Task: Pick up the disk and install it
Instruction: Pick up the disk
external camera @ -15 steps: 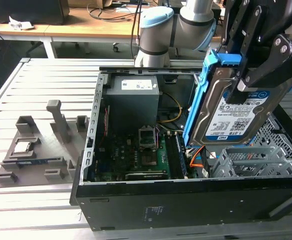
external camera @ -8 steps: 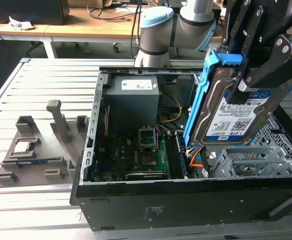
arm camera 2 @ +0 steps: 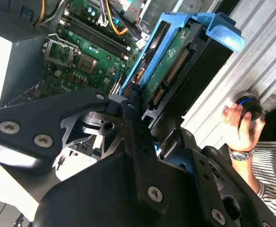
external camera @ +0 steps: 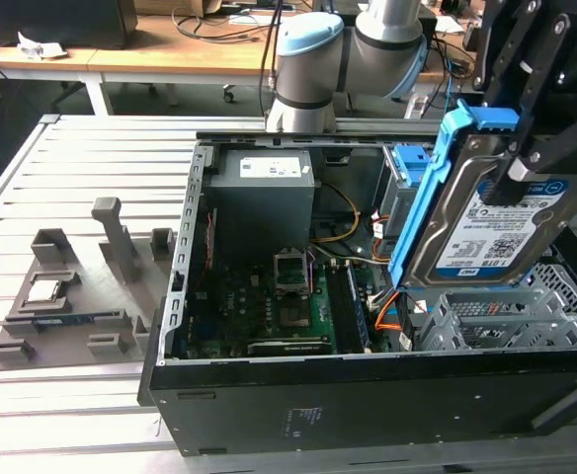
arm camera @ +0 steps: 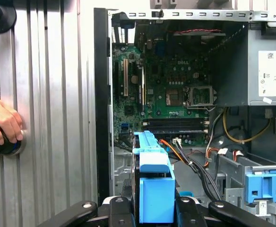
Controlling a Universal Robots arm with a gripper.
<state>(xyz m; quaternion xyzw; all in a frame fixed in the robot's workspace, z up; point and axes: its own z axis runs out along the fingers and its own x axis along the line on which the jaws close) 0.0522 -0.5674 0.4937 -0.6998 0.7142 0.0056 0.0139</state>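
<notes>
The pincer (external camera: 522, 176) was clamped shut on the disk (external camera: 486, 232). Its black fingers (external camera: 513, 188) pressed the flat faces near the upper edge, so the disk hung beneath the pincer, standing on edge and leaning a little. The white-and-blue label faced the exterior camera, and the blue carrier frame (external camera: 422, 197) ran around the disk's rim. In the first wrist view the disk (arm camera: 153, 189) appeared edge-on, squeezed between the two fingers (arm camera: 120, 208). In the second wrist view its green circuit-board side (arm camera 2: 173, 66) was turned toward the camera.

Below the disk lay an open computer case (external camera: 298, 400), resting on its side on a slatted metal surface (external camera: 61, 178). The disk was held above the case's end at the exterior view's right, over the grey metal cage (external camera: 506, 321) and not seated in it. Whether it touched the cage could not be told.

Deeper inside the case lay the green motherboard (external camera: 269, 306). A grey power supply (external camera: 264, 193) stood against the case's far wall, and a blue latch piece (external camera: 407, 168) sat at the cage's far end.

Outside the case, on the exterior view's left, a grey fixture (external camera: 71, 296) sat on the surface. A person's hand (arm camera: 3, 123) gripped a black knob (arm camera: 1, 147) on the surface just beyond the case's wall. Behind the case rose the arm's base (external camera: 313, 59).
</notes>
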